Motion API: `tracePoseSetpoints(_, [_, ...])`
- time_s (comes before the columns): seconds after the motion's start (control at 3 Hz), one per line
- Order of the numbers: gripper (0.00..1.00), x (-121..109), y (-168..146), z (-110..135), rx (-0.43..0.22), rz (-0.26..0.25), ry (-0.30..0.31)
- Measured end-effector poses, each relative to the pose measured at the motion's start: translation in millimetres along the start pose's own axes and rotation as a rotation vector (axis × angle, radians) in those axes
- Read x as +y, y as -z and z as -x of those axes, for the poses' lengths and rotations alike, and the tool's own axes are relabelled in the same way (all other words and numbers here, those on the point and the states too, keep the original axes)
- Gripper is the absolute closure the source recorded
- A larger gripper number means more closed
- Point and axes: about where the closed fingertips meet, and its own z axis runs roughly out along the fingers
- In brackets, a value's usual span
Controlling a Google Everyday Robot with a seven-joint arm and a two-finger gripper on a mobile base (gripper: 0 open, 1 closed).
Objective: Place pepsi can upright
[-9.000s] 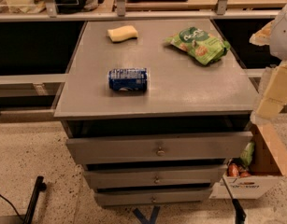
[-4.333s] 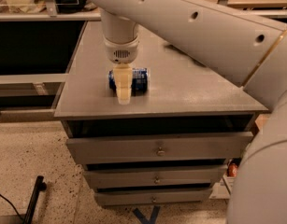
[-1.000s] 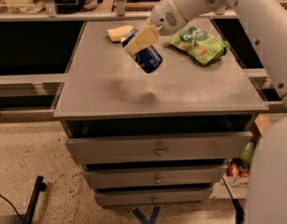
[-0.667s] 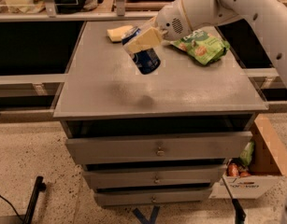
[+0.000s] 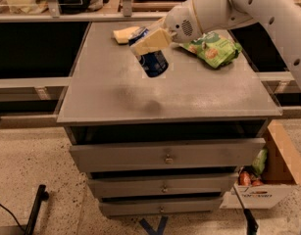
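Note:
The pepsi can (image 5: pixel 151 58) is dark blue with a silver top. It hangs tilted in the air above the middle of the grey cabinet top (image 5: pixel 115 97), silver top up and to the left. My gripper (image 5: pixel 149 39) reaches in from the upper right and is shut on the can's upper half with its cream fingers (image 5: pixel 152 41). The can's shadow lies on the cabinet top below it.
A green snack bag (image 5: pixel 213 48) lies at the back right of the cabinet top. A yellow sponge (image 5: pixel 123 34) lies at the back, behind the can. Drawers (image 5: pixel 164 155) front the cabinet. A cardboard box (image 5: pixel 267 180) with items stands on the floor at the right.
The can, once lying on its side at the front left, has been grasped and lifted. Over the last second the arm has barely moved; the can stays aloft.

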Motion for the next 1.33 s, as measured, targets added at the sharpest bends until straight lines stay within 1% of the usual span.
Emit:
tracePoseSetpoints(0.33, [1.0, -5, -8, 5, -0.094, -0.011, 0.035])
tracePoseSetpoints(0.67, [1.0, -6, -17, 13, -0.243, -0.021, 0.09])
tracePoseSetpoints(1.0, [1.0, -1, -16, 13, -0.349, -0.029, 0.13])
tracePoseSetpoints(1.33, [1.0, 5, -17, 7, -0.419, -0.019, 0.135])
